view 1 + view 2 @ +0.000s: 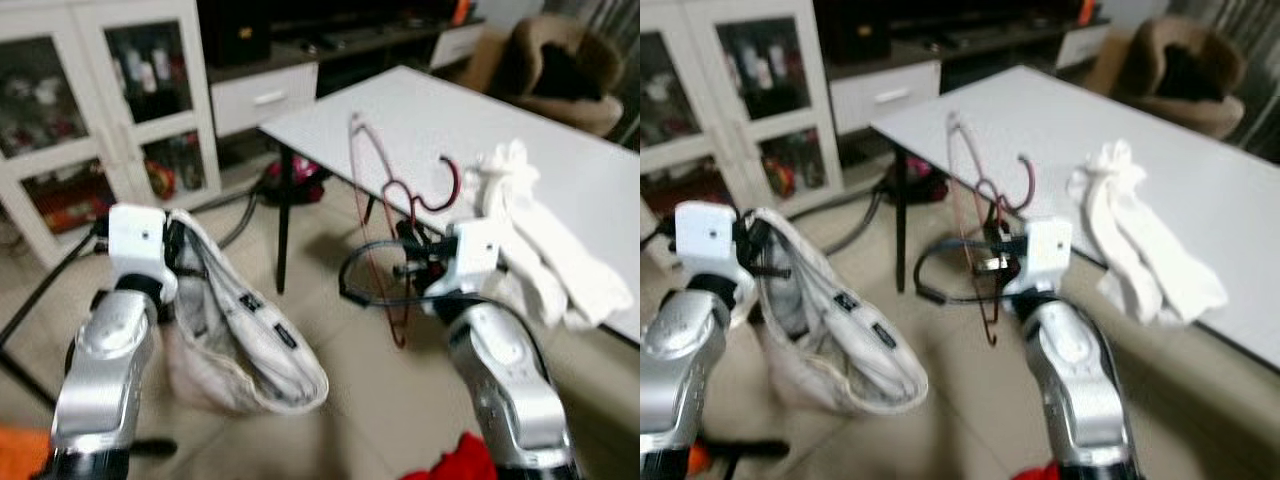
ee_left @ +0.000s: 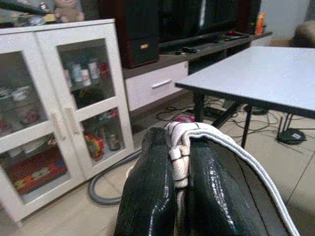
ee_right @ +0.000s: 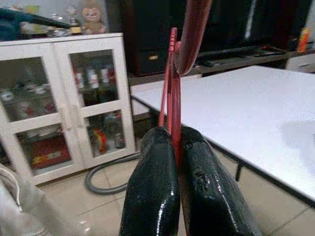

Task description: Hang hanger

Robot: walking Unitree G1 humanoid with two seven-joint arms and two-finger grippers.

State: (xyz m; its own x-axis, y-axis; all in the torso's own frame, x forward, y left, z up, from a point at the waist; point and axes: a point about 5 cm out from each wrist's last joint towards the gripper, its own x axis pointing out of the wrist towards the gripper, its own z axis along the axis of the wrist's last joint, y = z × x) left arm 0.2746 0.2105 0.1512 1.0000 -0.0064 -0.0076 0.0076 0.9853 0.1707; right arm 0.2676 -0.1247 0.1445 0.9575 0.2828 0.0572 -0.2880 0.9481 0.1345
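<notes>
- Your hanger (image 1: pixel 385 215) is a thin red wire frame with a curled hook, held on edge in the air in front of the robot, just off the near corner of the white table (image 1: pixel 420 110).
- Your right gripper (image 3: pixel 173 147) has its two glossy black fingers pinched tight on the hanger's wire; the silver right forearm reaches forward and up, wrist raised beside the table edge.
- Your left gripper (image 2: pixel 179 162) is clamped on a bunched fold of a pale grey-white garment (image 1: pixel 240 330), which hangs down in a soft, baggy loop towards the tiled floor; the left arm is raised at about the same height, well apart from the right.
- The garment carries small dark labels along a seam, too blurred for you to read.
- A crumpled white cloth (image 1: pixel 545 255) lies on the smooth tabletop near its front edge, just beside the right wrist.
- Behind stand a white glass-door cabinet (image 2: pixel 59 98) with bottles and packets inside, and a grey hose on the floor.
</notes>
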